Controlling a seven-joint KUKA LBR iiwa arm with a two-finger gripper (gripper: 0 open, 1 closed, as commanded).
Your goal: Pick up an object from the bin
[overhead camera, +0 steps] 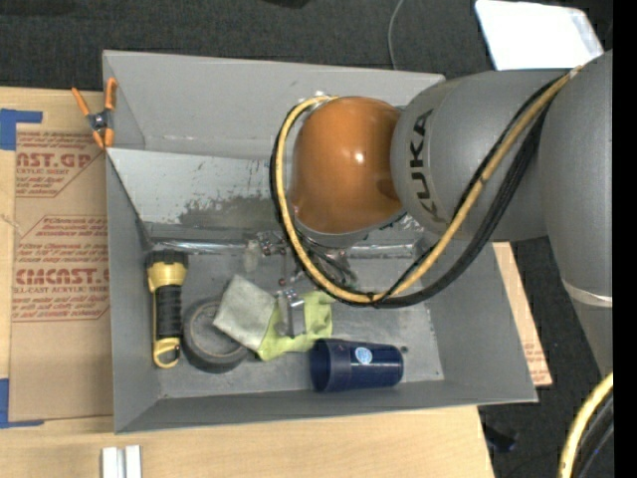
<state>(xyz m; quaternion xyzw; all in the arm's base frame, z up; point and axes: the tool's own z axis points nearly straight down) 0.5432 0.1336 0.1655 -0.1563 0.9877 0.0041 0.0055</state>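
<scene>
My gripper (295,312) reaches down below the orange dome near the middle of the bin floor, its tip resting on or just above a crumpled yellow-green cloth (311,323). A pale grey folded cloth (244,311) lies right beside it on the left, overlapping a grey tape roll (204,340). A dark blue cup (354,364) lies on its side just in front of the gripper, by the bin's front wall.
A black and yellow flashlight (166,308) lies along the left side of the bin floor. The arm and its dome cover the bin's back right part. The sloping bin walls stand close on all sides.
</scene>
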